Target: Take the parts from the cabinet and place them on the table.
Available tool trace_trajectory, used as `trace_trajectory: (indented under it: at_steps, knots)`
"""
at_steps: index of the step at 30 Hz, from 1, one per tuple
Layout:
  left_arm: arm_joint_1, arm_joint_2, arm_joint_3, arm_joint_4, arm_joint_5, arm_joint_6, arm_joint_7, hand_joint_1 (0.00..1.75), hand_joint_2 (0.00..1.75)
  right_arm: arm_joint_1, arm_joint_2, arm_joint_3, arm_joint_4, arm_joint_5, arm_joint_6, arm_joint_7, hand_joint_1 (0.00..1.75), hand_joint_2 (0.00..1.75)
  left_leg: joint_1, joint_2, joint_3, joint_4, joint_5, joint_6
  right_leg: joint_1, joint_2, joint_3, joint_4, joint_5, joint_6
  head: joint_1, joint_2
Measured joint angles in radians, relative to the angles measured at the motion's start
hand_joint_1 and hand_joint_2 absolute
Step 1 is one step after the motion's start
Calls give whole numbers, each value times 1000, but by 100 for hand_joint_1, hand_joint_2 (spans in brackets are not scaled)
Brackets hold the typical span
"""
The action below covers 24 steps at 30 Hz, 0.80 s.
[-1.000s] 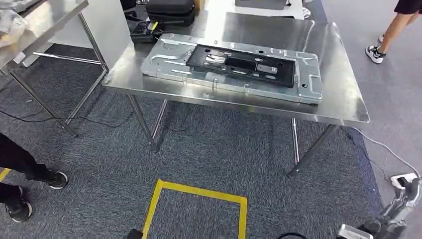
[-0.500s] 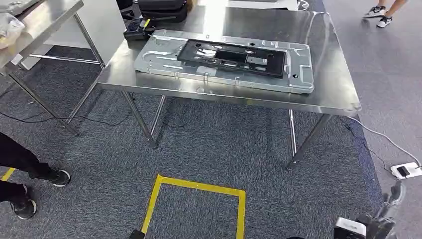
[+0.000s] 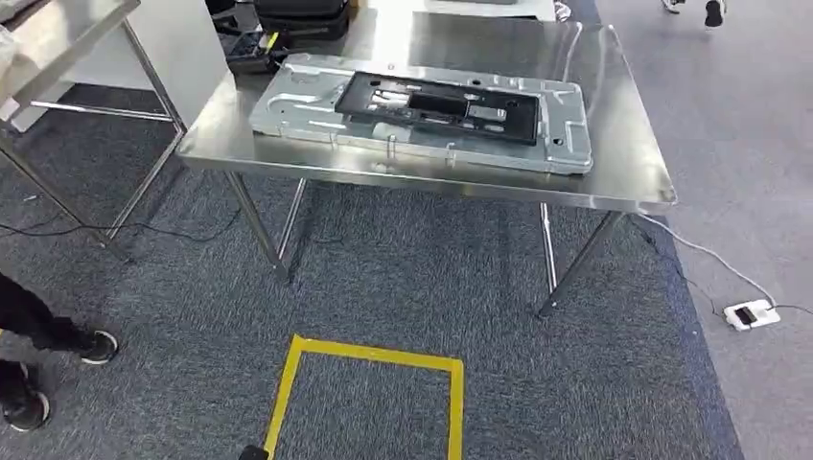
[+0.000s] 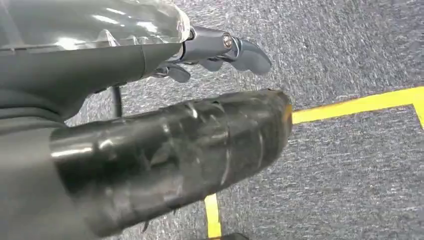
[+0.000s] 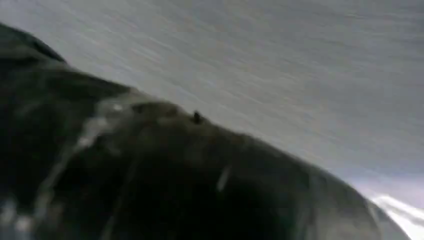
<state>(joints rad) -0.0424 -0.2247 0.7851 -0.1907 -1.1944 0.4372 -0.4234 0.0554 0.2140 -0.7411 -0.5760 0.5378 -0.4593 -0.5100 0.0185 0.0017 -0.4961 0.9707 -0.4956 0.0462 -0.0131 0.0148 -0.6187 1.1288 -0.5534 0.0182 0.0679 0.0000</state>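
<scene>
Head view: the metal panel (image 3: 417, 110) with its black part (image 3: 436, 99) lies on the steel table (image 3: 623, 182), well ahead of both hands.

Left wrist view: the left hand (image 4: 215, 50) hangs over carpet, fingers apart, grasping nothing.

Right wrist view: too blurred to tell the right hand's state.

Judging by this, placing looks done; next the robot must turn to the cabinet.

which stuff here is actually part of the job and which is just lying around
Belongs to the job:
- steel table, where parts go
- silver metal panel lying on it
- black part lying on the panel

Just lying about:
- dark case at the table's far end
- second table to the left
- white power strip on the floor
- yellow tape square
</scene>
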Motion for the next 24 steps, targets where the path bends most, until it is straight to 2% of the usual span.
trace_trajectory:
  at_steps: [1, 2, 3, 4, 6, 7, 8, 9, 12, 13, 14, 15, 17, 18, 19, 20, 21, 22, 23, 24]
  knots:
    - [2, 0, 3, 0, 0, 0, 0, 0, 0, -12, 0, -19, 57, 3, 4, 64, 0, 0, -1, 11, -1, 0, 0, 0, -1, -1, -38, 80, -38, 4, 0, 0]
    - [2, 0, 6, 0, 0, 0, 0, 0, 0, -20, 0, -42, 108, 3, 13, 133, 0, 0, -1, 22, -3, 1, 0, 0, -2, -2, -74, 154, -64, 8, 0, 0]
    - [1, 0, 8, 0, -2, 0, 0, 0, 0, -24, 2, -63, 148, 3, 19, 176, 0, 0, -1, 32, -3, 3, -1, -1, -4, -4, -90, 189, -63, 11, 0, 0]
    - [1, -1, 10, 0, -3, 0, 0, 0, 0, -25, 5, -78, 177, 3, 32, 201, 0, 0, -1, 39, -3, 4, -2, -2, -7, -6, -80, 169, -38, 13, 0, 0]
    - [0, -3, 13, 0, -3, 0, 0, 0, 0, -32, 6, -99, 220, 2, 53, 233, 0, 0, 0, 55, 0, 12, -11, -9, -13, -24, -2, 19, 47, 14, 0, 0]
    - [-1, -5, 14, 0, -4, 0, 0, 0, 0, -39, 7, -107, 240, 3, 61, 248, 0, 0, 1, 62, 1, 19, -17, -16, -13, -54, 45, -69, 83, 13, 0, 0]
    - [0, -5, 14, 0, -5, 0, 0, 0, 0, -48, 10, -111, 256, 8, 76, 254, 0, 0, -6, 69, -7, 26, -24, -24, -2, -78, 56, -96, 62, 10, 1, 0]
    - [0, -5, 15, 0, -8, 0, 0, 0, 0, -55, 12, -113, 268, 15, 91, 256, 0, 0, -9, 76, -6, 31, -28, -31, -2, -65, 51, -98, 67, -2, -2, 0]
    - [-9, -5, 15, 0, -18, -3, 0, 0, 0, -57, 14, -114, 293, 47, 124, 249, 0, 0, -7, 96, 5, 27, -28, -44, 2, -43, 45, -99, 68, -17, -1, 0]
    - [-10, -5, 15, 0, -21, -3, 0, 0, 0, -59, 14, -114, 298, 54, 131, 244, 0, 0, -2, 75, 0, 34, -39, -53, -4, -38, 47, -105, 73, -27, -2, 0]
    - [-10, -5, 15, 0, -21, -3, -2, 0, 0, -64, 15, -114, 302, 59, 138, 241, 0, 0, 0, 37, -11, 66, -66, -55, -4, -31, 46, -106, 74, -31, -2, 0]
    - [-9, -5, 15, 0, -21, -4, -2, 0, 0, -68, 15, -114, 307, 63, 140, 238, 0, 0, 0, 18, -45, 136, -110, -55, -3, -24, 43, -106, 76, -37, -2, 0]
    - [-6, -5, 15, 0, -21, -5, -3, 0, 0, -74, 14, -114, 313, 64, 147, 233, 0, 0, 0, 9, -121, 296, -177, -55, 2, -5, 40, -105, 77, -42, -2, 0]
    - [-5, -5, 15, 0, -21, -6, -4, 0, 0, -74, 14, -114, 315, 67, 154, 228, 0, 0, 0, 9, -144, 340, -181, -53, 4, 5, 40, -104, 77, -42, -2, 0]
    - [-4, -5, 15, 0, -21, -7, -5, 0, 0, -74, 14, -114, 317, 69, 156, 223, 0, 0, 0, 8, -145, 337, -162, -50, 5, 16, 42, -104, 77, -42, -2, 0]
    - [-5, -5, 15, 0, -21, -8, -5, 0, 0, -75, 14, -114, 319, 73, 156, 221, 0, 0, -1, 7, -126, 289, -121, -45, 7, 28, 43, -103, 77, -42, -2, 0]
    - [-5, -5, 15, 0, -21, -8, -6, 0, 0, -77, 14, -114, 320, 75, 156, 219, 0, 0, -1, 1, -88, 201, -66, -38, 8, 41, 46, -103, 77, -42, -2, 0]
    - [-5, -5, 15, 0, -21, -8, -6, 0, 0, -79, 14, -114, 321, 75, 156, 218, 0, 0, -3, -19, -50, 114, -21, -29, 10, 53, 49, -103, 77, -42, -2, 0]
    - [-3, -3, 15, 0, -21, -10, -6, 0, 0, -79, 15, -114, 324, 75, 162, 215, 0, 0, -4, -76, -30, 61, -15, -17, 6, 59, 44, -103, 78, -40, 0, 0]
    - [-2, -3, 14, 0, -22, -11, -5, 0, 0, -85, 14, -114, 326, 76, 170, 212, 0, 0, -4, -85, -29, 41, -14, -17, 9, 71, 38, -97, 80, -34, -2, 0]
